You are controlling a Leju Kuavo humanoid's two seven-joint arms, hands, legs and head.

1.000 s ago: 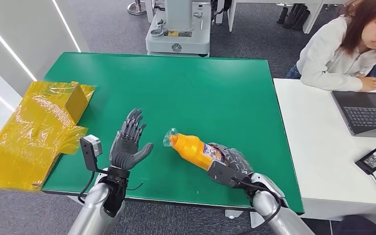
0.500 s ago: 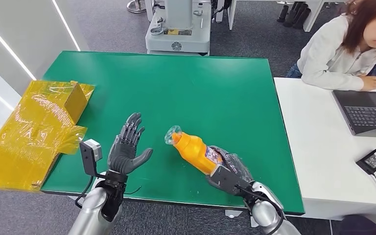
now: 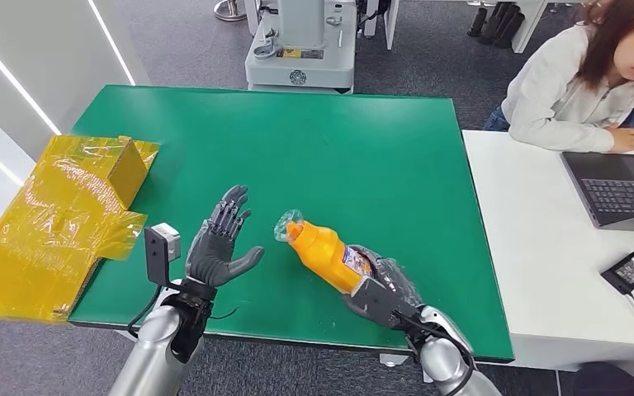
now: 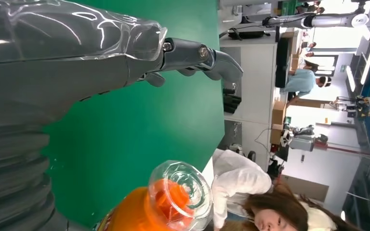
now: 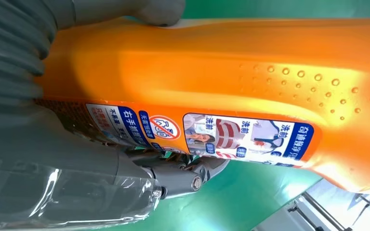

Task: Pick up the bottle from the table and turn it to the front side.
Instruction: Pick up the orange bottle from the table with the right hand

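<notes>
Over the green table (image 3: 363, 148), right hand (image 3: 384, 290) grips the orange bottle (image 3: 324, 251).

Orange glossy plastic bottle (image 3: 324, 250), clear faceted cap, printed label. Matt green bench (image 3: 338, 157). Beside it: yellow carton (image 3: 58, 219) under shiny crinkled film.
</notes>
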